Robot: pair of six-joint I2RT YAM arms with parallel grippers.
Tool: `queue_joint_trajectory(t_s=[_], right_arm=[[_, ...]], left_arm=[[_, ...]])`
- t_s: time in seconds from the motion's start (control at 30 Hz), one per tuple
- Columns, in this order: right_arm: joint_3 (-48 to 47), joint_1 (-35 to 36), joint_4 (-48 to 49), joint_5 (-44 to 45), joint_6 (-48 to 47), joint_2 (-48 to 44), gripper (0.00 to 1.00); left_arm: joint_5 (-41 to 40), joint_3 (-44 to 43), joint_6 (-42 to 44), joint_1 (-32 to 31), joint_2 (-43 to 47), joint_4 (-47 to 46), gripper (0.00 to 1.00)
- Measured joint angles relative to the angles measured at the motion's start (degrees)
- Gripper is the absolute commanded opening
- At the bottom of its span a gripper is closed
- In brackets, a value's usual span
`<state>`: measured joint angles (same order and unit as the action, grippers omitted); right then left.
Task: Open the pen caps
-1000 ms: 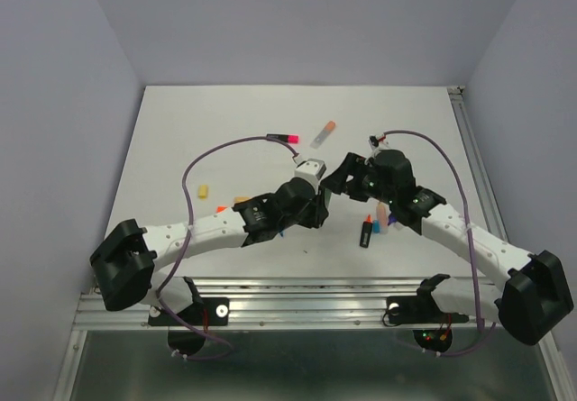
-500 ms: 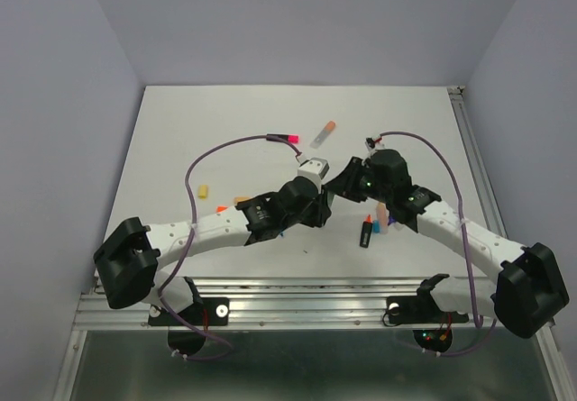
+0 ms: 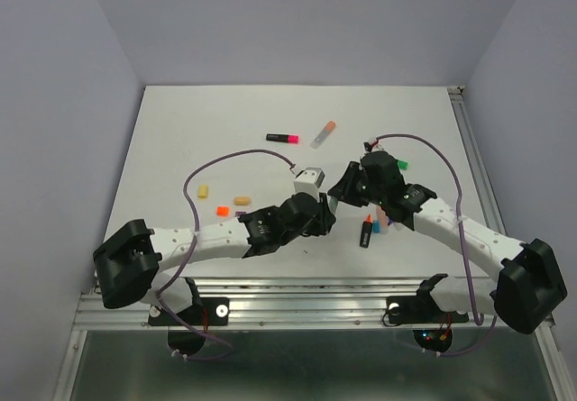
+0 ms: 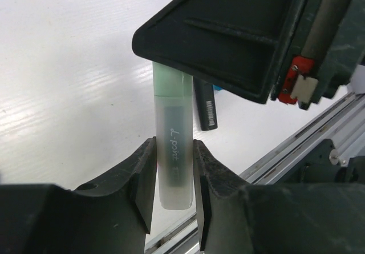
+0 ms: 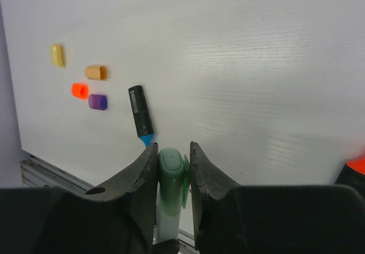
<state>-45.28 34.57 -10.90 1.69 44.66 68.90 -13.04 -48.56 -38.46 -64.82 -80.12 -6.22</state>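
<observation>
Above the worktop (image 3: 225, 113), my left fingers (image 4: 142, 174) pinch the pale barrel (image 4: 174, 128) and my right fingers (image 5: 142, 180) the green cap (image 5: 169, 168), so I should pull straight apart.

Bright even light, soft shadows, fg blurry.

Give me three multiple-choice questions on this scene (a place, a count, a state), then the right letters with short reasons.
1. Where does the purple cap lie? A) beside the orange cap B) on the metal rail C) against the back wall
2. In the right wrist view, how many loose caps lie left of the black pen? A) two B) four C) six
3. What is the right hand doing? A) open B) gripping the green cap C) gripping the black pen
Key: 1 A, they lie together; 2 B, yellow, peach, orange, purple; 3 B, the cap sits clamped in it.
</observation>
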Motion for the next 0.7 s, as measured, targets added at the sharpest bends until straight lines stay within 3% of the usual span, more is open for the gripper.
queue_joint_trajectory(t_s=[0.1, 0.23, 0.37, 0.47, 0.53, 0.7], right_arm=[[-2.73, -0.09, -2.91, 3.23, -1.38, 2.21, 0.01], [-7.1, -8.92, -0.55, 13.94, -4.0, 4.02, 0.01], [-9.68, -13.68, 1.29, 17.38, -5.99, 4.0, 0.01], [-9.75, -13.94, 2.73, 14.51, -7.93, 3.85, 0.01], [-9.2, -13.86, 4.59, 8.04, -9.14, 3.89, 0.01], [-6.71, -11.85, 11.65, -3.5, -8.39, 7.04, 0.01]], left_arm=[[-1.38, 3.39, -3.67, -2.01, 2.23, -1.9, 0.0], [1.16, 8.24, -6.88, -11.17, 6.01, 4.24, 0.0], [2.19, 8.79, -9.22, -14.99, 6.08, 6.62, 0.0], [1.03, 8.79, -11.15, -15.02, 6.4, 7.82, 0.0], [-0.87, 8.7, -12.2, -14.97, 7.28, 9.7, 0.0], [-8.24, 4.24, -17.18, -12.17, 10.78, 20.57, 0.0]])
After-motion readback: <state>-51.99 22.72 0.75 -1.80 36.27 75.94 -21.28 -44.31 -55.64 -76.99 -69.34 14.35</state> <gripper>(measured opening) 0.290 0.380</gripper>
